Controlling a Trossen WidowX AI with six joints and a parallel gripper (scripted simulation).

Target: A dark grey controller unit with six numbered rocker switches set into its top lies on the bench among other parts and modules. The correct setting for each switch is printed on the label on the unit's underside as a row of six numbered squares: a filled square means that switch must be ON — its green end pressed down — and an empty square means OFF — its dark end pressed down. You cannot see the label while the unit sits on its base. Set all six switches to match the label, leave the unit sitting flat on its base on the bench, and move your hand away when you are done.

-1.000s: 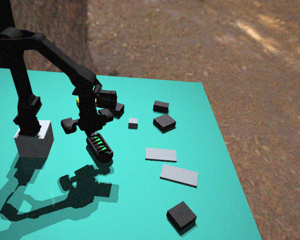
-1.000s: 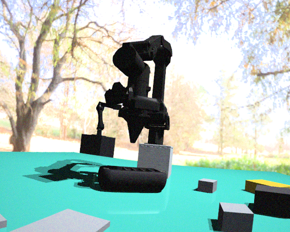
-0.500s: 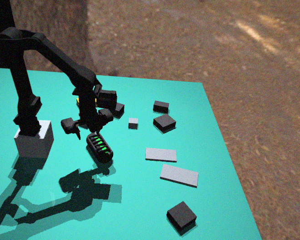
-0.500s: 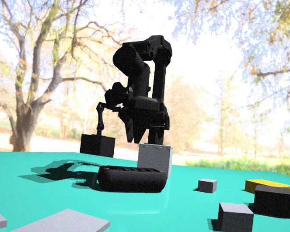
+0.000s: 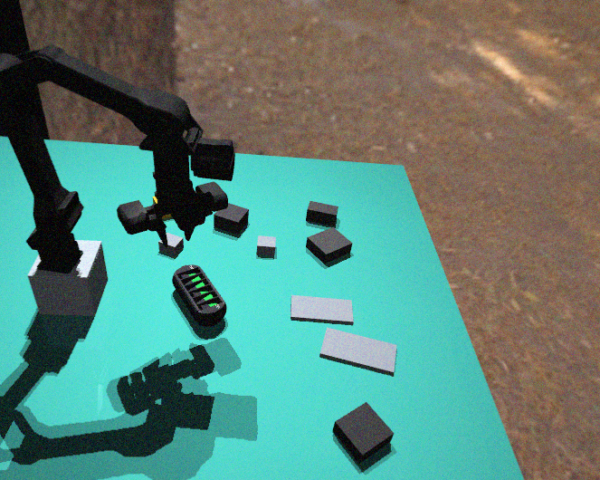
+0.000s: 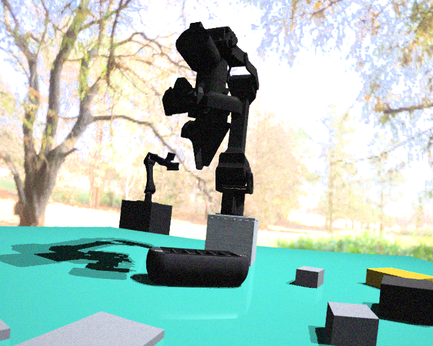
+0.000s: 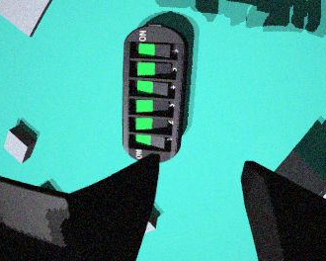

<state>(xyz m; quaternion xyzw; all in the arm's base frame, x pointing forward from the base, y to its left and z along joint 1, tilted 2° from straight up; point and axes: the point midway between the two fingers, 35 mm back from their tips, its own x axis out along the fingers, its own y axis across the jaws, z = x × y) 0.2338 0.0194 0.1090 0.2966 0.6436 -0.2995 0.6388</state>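
My gripper (image 5: 178,238) (image 6: 204,167) (image 7: 202,166): partly open, nothing between fingers, raised above bench (image 5: 269,382) (image 6: 97,298) (image 7: 226,99). Controller unit (image 5: 198,296) (image 6: 198,267) (image 7: 153,97): base down on bench, 6 rockers facing up. 2 pale plates (image 5: 321,310) (image 6: 97,331): beside unit.

There are one controller (image 5: 199,295) (image 6: 196,268) (image 7: 126,94), six switches (image 5: 200,284) (image 7: 145,87), four dark blocks (image 5: 329,241) (image 6: 408,302), two grey cubes (image 5: 266,246) (image 6: 352,324) (image 7: 15,146), two pale plates (image 5: 321,309) (image 6: 97,331) (image 7: 24,12), one yellow block (image 5: 155,200) (image 6: 399,273).

Black jointed metal-look arm (image 5: 103,95) (image 6: 242,126), bent over at the elbow and reaching out high above the dark grey controller unit. Black two-fingered gripper (image 5: 178,238) (image 6: 202,167) (image 7: 202,166) pointing downward, above the unit and not touching it, fingers parted with nothing between them. Black blocky wrist (image 5: 172,159) (image 6: 211,76) directly over the gripper.
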